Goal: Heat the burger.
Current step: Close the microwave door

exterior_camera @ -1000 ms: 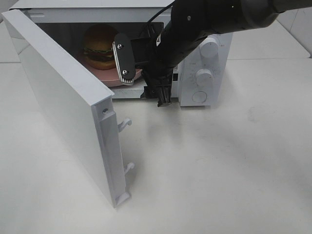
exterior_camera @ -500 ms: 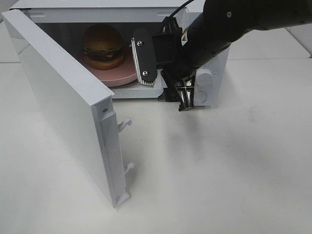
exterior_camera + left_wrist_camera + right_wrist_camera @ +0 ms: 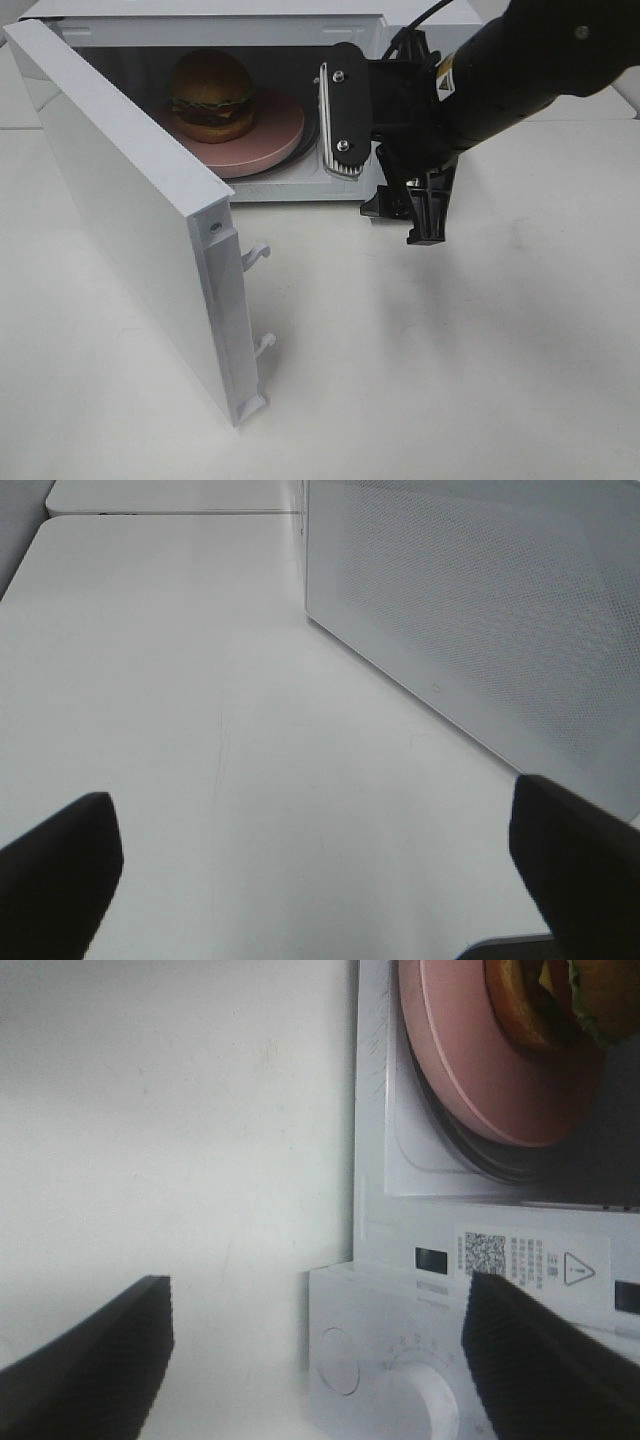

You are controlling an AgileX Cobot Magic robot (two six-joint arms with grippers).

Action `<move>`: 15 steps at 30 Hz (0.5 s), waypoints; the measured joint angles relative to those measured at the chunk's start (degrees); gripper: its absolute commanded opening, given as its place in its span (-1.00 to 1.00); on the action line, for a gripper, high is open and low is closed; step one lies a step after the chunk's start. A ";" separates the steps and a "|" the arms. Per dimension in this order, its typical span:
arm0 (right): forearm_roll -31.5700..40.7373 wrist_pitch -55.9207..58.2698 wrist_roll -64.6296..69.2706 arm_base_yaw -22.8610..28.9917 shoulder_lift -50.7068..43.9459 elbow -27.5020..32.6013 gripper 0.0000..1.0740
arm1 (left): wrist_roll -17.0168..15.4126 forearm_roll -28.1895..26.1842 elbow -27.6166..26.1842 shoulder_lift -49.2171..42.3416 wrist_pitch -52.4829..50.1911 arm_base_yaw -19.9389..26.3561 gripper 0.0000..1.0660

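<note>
The burger point(image 3: 210, 95), with a golden-brown bun, green lettuce and a dark patty, sits on a pink plate point(image 3: 275, 135) inside the open white microwave point(image 3: 230, 20). My right gripper point(image 3: 385, 170) is open and empty, outside the cavity in front of the control panel, to the right of the plate. In the right wrist view the burger point(image 3: 560, 1000) and the plate point(image 3: 480, 1070) show beyond the open gripper point(image 3: 320, 1360). My left gripper point(image 3: 320, 880) is open and empty over bare table, beside the microwave door point(image 3: 480, 630). It is out of the exterior high view.
The microwave door point(image 3: 130, 210) stands swung wide open toward the front left, with latch hooks point(image 3: 257, 255) on its edge. The control panel with a dial point(image 3: 420, 1400) is mostly hidden behind my right arm in the exterior view. The white table point(image 3: 450, 380) spreads in front.
My right gripper has drawn out of the microwave cavity and moved right, away from the plate. The burger and plate stay inside. The door has not moved.
</note>
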 measured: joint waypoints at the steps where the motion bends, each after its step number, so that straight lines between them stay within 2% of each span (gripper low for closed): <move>1: -0.06 0.29 2.58 0.00 -1.49 1.26 0.42 | 0.00 0.00 0.00 0.00 0.00 0.00 0.83; 7: -0.06 1.72 8.37 0.00 -4.47 3.67 0.42 | 0.00 0.00 0.00 0.00 0.00 0.00 0.83; 9: -0.23 4.87 16.67 0.00 -6.82 5.56 0.42 | 0.00 0.00 0.00 0.00 0.00 0.00 0.83; 15: -0.52 12.03 29.74 0.00 -9.80 6.59 0.42 | 0.00 0.00 0.00 0.00 0.00 0.00 0.83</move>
